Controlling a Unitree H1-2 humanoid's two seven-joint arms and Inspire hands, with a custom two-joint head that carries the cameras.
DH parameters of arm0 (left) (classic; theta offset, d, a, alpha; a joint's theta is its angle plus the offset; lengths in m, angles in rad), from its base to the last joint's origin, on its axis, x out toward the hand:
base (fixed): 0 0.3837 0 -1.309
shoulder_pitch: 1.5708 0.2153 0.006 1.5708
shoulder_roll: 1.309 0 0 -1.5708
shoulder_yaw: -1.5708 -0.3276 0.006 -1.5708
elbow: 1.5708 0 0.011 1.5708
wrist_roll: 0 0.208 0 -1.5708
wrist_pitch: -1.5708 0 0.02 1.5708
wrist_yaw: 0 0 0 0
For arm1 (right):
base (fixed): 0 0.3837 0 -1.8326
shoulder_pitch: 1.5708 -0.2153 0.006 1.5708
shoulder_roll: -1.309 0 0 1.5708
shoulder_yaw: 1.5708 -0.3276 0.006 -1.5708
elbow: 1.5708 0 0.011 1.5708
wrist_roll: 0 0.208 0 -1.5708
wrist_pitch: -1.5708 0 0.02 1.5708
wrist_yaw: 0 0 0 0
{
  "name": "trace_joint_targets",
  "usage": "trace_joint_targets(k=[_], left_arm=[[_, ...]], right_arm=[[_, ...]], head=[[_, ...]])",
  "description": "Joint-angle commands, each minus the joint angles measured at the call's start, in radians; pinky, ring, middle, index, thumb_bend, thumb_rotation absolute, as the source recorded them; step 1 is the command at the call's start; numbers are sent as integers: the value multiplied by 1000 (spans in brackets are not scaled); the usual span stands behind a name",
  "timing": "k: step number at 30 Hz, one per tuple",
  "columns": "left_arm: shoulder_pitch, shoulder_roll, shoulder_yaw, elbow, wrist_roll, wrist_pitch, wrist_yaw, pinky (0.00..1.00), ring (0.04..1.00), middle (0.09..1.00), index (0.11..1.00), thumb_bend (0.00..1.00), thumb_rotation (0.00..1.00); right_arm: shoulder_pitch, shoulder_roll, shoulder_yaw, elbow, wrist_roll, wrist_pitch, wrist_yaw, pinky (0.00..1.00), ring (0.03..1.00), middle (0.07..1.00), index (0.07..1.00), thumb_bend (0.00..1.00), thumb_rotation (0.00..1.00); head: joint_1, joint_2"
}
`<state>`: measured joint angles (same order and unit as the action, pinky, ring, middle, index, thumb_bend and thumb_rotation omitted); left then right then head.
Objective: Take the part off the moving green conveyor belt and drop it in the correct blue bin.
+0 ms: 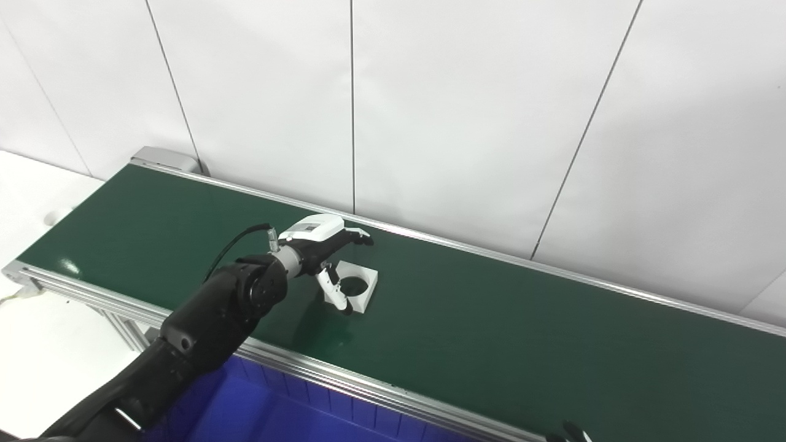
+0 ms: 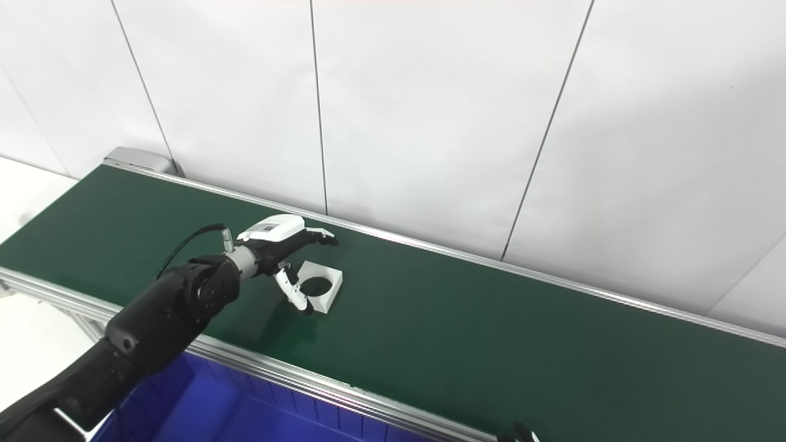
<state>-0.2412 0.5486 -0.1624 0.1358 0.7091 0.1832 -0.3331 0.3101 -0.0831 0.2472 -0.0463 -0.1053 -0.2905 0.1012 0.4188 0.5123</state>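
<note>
The left robot hand is spread over the white part (a stiff, light-looking square block with a round hole), best pinched across opposite flat sides.

We see bare conveyor belt right of the part; the wall closes off the far side, the blue bin lies near.

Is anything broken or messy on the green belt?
Nothing stands out. The white part lies flat on the green conveyor belt, whole and clean, with the open left hand around it. The blue bin below shows no spill.
</note>
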Motion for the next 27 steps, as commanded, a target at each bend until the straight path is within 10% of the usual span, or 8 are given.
trace_joint_targets(k=[1, 15, 21, 23, 27], left_arm=[[-28, 23, -11, -2, 18, -25, 42, 805, 841, 844, 850, 920, 132], [-14, -25, -149, 116, 95, -26, 149, 734, 795, 814, 831, 941, 131], [-23, -53, -192, 225, 121, -61, 286, 708, 778, 803, 736, 805, 79], [-26, -52, -200, 254, 117, -94, 335, 647, 679, 623, 520, 575, 27], [-27, -45, -202, 237, 101, -97, 331, 576, 522, 483, 503, 520, 1]], right_arm=[[3, 4, -2, -40, 10, -56, 2, 673, 769, 823, 899, 532, 851], [2, 7, -2, -37, 9, -66, 2, 666, 763, 819, 901, 524, 845], [1, 9, -1, -35, 5, -67, 0, 663, 761, 817, 900, 528, 849], [1, 10, -1, -35, 4, -68, 0, 661, 761, 817, 897, 537, 849], [-1, 9, -1, -29, 8, -75, 1, 663, 762, 819, 897, 523, 841]], head=[[0, 2], [-7, 1], [-12, 1], [-11, 1], [-11, 1]])
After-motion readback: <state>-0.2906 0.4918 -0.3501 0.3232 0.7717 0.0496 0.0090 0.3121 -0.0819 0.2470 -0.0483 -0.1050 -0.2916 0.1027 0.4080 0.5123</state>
